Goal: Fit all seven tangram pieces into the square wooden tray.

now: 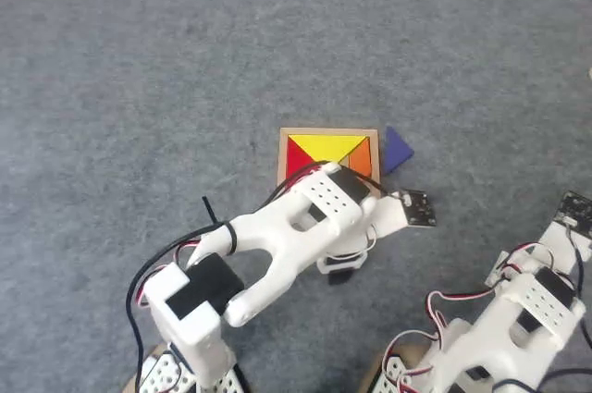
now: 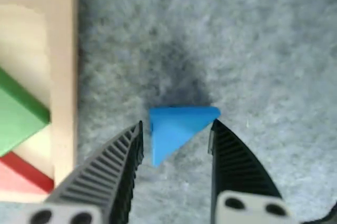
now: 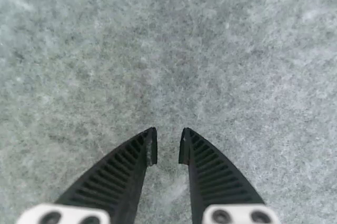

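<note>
From high, the left arm (image 1: 296, 227) hid the near half of the tray (image 1: 328, 132). Its wrist view revealed a green piece (image 2: 18, 116) inside and, just beside the tray, the left claw (image 2: 177, 124) open around a blue triangle (image 2: 174, 132). The right claw (image 3: 168, 142), fingers slightly apart, held nothing over the tabletop (image 3: 158, 50).

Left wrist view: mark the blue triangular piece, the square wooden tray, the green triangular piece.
Blue triangular piece (image 2: 176, 129): left wrist view, top face.
Square wooden tray (image 2: 64, 76): left wrist view, rim.
Green triangular piece (image 2: 16, 121): left wrist view, top face.
</note>
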Action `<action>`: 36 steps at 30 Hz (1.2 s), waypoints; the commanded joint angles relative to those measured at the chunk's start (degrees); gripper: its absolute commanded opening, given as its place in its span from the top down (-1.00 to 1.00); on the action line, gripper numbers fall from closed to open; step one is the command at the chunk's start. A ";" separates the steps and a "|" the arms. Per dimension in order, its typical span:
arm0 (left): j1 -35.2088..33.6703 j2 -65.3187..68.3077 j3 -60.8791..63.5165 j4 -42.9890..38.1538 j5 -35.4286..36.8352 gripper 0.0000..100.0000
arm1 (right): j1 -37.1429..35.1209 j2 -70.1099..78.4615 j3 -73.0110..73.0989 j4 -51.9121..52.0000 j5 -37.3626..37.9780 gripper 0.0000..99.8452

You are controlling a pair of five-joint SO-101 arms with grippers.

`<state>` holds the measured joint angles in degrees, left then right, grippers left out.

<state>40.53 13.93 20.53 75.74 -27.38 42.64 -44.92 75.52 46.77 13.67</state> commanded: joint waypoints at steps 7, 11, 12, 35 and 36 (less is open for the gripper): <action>0.62 -0.18 -1.01 -3.25 -3.87 0.54 | 1.10 0.13 -0.97 -1.27 0.35 0.83; 0.62 -0.18 0.84 -5.63 -5.45 0.54 | 7.43 0.22 -2.37 -2.15 -1.58 0.83; 0.62 -0.18 1.27 -6.33 -5.71 0.54 | 8.66 -0.04 -2.64 -2.15 -2.37 0.83; -8.18 -0.09 3.38 -11.16 -2.55 0.54 | 7.25 0.22 -2.46 -1.89 -2.64 0.83; -8.18 -0.09 3.65 -11.16 -2.37 0.54 | 7.25 0.22 -2.46 -1.89 -2.64 0.83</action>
<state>33.49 14.02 23.69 65.63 -30.46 50.73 -44.92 75.52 45.71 11.56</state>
